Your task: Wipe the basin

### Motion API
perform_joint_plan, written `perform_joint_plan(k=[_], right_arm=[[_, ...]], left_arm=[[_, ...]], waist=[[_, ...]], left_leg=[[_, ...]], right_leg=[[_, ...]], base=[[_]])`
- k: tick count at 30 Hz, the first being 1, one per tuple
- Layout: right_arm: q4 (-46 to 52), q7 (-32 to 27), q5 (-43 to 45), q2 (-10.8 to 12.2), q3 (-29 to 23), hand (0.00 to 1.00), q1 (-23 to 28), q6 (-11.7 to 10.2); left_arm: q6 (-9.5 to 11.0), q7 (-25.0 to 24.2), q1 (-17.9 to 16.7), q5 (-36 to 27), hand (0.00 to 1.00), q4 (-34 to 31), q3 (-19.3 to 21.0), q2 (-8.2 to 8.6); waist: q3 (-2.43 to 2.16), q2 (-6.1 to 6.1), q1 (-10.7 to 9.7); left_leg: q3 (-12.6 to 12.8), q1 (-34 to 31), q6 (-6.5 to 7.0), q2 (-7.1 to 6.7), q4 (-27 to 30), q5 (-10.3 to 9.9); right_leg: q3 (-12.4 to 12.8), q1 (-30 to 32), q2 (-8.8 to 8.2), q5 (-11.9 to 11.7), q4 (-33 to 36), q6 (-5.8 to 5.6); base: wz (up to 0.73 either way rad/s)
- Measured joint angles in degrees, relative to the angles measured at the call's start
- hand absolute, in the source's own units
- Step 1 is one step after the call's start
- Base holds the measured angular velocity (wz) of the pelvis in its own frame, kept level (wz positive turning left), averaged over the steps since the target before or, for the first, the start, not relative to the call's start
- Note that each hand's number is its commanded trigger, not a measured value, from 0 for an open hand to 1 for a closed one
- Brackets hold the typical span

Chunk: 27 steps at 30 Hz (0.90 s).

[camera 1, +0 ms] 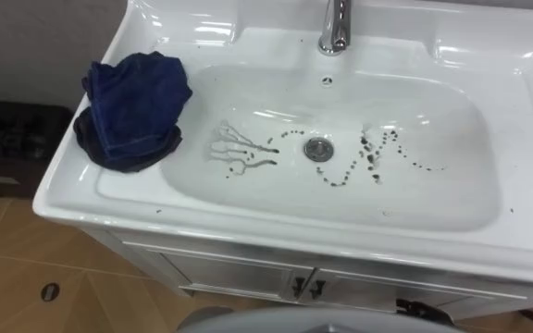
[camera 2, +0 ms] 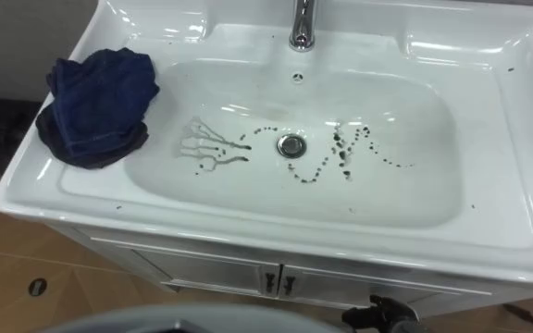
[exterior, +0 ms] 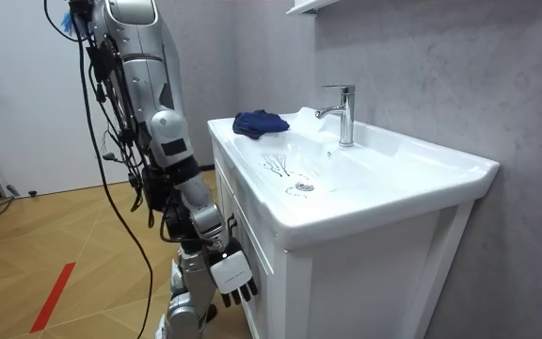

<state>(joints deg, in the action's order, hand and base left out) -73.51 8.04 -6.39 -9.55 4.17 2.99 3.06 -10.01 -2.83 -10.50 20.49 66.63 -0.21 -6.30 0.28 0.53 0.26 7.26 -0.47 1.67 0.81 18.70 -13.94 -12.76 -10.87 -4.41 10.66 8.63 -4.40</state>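
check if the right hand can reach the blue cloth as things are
Probably yes, after lifting: the right hand hangs open below the basin rim, and the blue cloth lies uncovered on its left edge.

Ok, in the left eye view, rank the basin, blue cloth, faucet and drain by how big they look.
1. basin, by far the largest
2. blue cloth, on its left rim
3. faucet, cut off by the view's top edge
4. drain, smallest
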Motion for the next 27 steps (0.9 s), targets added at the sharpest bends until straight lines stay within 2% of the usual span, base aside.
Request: perform_joint_plan(k=[12, 18, 27], right_arm=[[-0.14, 0.86, -0.70, -0.11, 0.21, 0.00, -0.21, 0.78], [-0.18, 0.94, -1.99, 0.09, 0.21, 0.00, -0.17, 0.82], [-0.65, 1.24, -2.40, 0.26, 0.15, 0.00, -0.27, 0.82]], left_arm=[[-0.44, 0.03, 0.07, 0.02, 0.00, 0.01, 0.00, -0.02], [-0.99, 0.40, 0.16, -0.07, 0.00, 0.01, 0.23, -0.06], [-0.95, 0.43, -0.42, -0.84, 0.00, 0.01, 4.18, 0.05]], waist=[[0.07, 0.67, 0.17], [-0.21, 0.74, 0.10], [-0.23, 1.12, 0.33]], left_leg=[[0.00, -0.27, -0.09, -0.25, 0.25, 0.05], [-0.04, -0.95, -0.08, -0.53, 0.95, 0.05], [-0.96, -0.99, -0.31, -0.73, 0.67, -0.07]], right_leg=[[-0.04, -0.02, -0.12, 0.68, -0.10, 0.81], [-0.38, -0.02, -0.23, 1.29, -0.91, 1.02], [-1.67, -0.23, -0.39, 1.87, -0.85, 1.18]], base=[[0.00], [0.04], [0.04]])
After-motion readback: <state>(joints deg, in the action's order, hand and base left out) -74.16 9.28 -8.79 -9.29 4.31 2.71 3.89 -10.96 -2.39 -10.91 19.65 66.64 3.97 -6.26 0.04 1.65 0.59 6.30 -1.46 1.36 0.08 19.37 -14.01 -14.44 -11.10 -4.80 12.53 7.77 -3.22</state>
